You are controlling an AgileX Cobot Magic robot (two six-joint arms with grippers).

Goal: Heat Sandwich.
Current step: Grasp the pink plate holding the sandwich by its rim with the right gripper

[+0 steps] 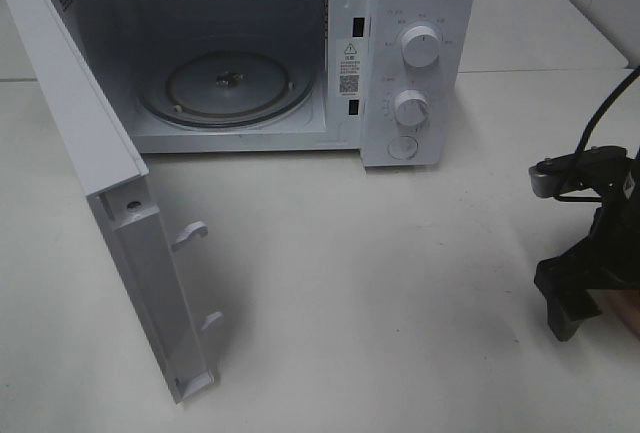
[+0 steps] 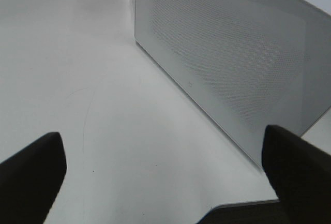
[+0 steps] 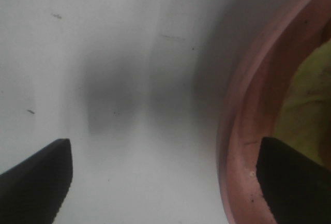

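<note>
Only a yellow-green sliver of the sandwich shows, on the pink plate at the worktop right edge, by the released right fingers. The left fingers, also released, face the open microwave door.

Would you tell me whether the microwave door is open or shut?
Open: the door stands wide at the left, exposing the bare glass turntable.

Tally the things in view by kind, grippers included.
Microwave: 1
Plate: 1
Sandwich: 1
Grippers: 2, left gripper and right gripper
Total: 5
</note>
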